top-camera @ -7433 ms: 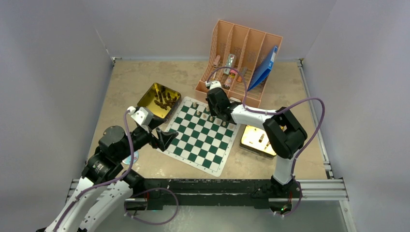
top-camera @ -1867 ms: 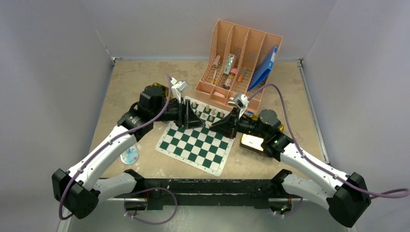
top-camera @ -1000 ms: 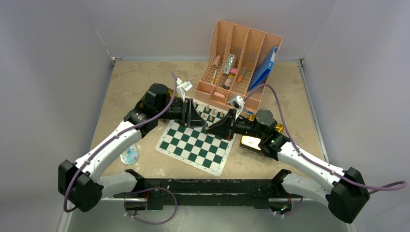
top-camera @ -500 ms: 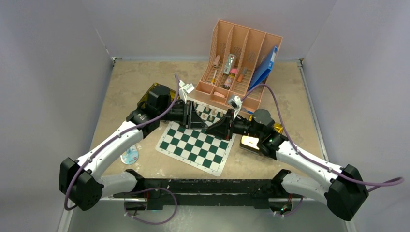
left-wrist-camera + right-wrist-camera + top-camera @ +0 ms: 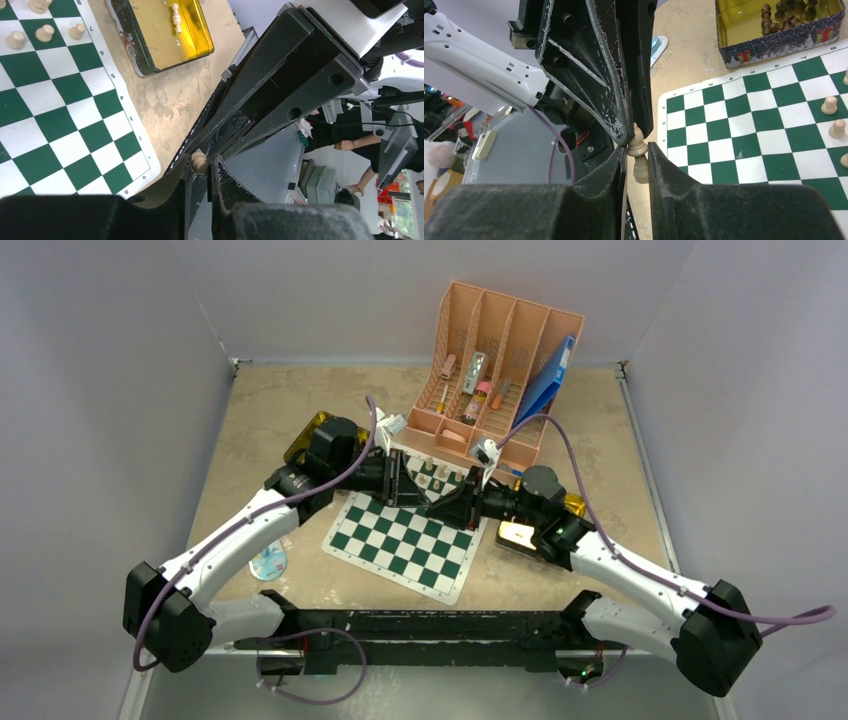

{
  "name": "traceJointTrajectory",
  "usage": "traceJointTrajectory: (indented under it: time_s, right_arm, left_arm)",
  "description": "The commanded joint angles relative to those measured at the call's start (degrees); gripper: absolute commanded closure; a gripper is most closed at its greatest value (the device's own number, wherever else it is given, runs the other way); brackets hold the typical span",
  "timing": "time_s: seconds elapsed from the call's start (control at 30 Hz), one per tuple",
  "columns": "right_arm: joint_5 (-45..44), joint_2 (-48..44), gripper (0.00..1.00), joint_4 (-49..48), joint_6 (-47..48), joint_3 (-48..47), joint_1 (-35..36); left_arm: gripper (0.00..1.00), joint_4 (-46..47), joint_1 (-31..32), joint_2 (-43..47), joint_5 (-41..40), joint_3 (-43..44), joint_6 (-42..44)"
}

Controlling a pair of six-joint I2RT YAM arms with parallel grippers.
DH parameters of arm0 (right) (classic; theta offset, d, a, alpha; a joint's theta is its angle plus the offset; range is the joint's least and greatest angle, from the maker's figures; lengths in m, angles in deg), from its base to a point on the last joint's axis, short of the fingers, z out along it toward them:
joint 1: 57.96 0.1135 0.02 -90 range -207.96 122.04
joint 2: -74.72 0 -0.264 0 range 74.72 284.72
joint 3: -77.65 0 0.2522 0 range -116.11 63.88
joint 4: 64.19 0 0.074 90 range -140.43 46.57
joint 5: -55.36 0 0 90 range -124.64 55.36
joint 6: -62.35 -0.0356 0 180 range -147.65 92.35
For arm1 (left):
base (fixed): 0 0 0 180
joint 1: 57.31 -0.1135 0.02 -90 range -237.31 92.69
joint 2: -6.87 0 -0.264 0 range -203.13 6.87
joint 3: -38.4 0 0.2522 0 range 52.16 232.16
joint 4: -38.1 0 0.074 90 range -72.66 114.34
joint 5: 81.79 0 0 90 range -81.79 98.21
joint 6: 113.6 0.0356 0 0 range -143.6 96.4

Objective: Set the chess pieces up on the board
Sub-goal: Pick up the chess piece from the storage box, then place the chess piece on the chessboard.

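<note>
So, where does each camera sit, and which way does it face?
Top external: above and behind both arms, looking down on them and the board.
Left wrist: looks past its own jaws at the right jaws.
Right wrist: looks past its own jaws at the left jaws.
Shared: both wrist views show one pale chess piece between the jaws.

board (image 5: 400,540) between tins (image 5: 518,536); rack (image 5: 500,350) behind

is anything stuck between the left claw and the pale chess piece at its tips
Nothing visible. The pale chess piece sits directly between the fingertips of the left claw, with nothing else between them. The right claw flanks the same piece's lower part from the opposite side; whether it grips cannot be told.
</note>
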Motion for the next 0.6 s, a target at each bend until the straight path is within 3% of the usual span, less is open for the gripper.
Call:
traceJointTrajectory:
  time_s: [0.0,0.13,0.27,0.3,0.37,0.57]
  right_arm:
    - [-3.21,-2.12,0.75,-2.69,1.07,-0.78,0.31]
    - [-6.93,-4.49,0.50,-0.41,2.03,1.40,0.28]
    - [-10.48,-6.68,0.41,3.21,1.47,1.43,0.29]
    - [-11.20,-6.96,0.35,4.65,1.49,1.10,0.27]
    - [-11.83,-7.25,0.04,7.90,2.32,-0.23,0.25]
    - [-13.24,-11.42,0.01,15.68,4.59,-3.02,0.26]
  left_arm:
    - [0.98,-2.25,0.91,-0.39,-4.63,3.34,3.67]
    - [1.00,-5.31,0.91,-1.75,-12.76,6.15,6.98]
    - [1.00,-5.61,0.81,-3.58,-23.21,7.95,8.51]
    - [1.00,-5.04,0.81,-4.26,-25.34,8.38,9.17]
    - [1.00,-4.35,0.79,-6.53,-29.89,9.89,10.58]
    - [1.00,0.63,0.61,-13.70,-40.59,13.56,13.85]
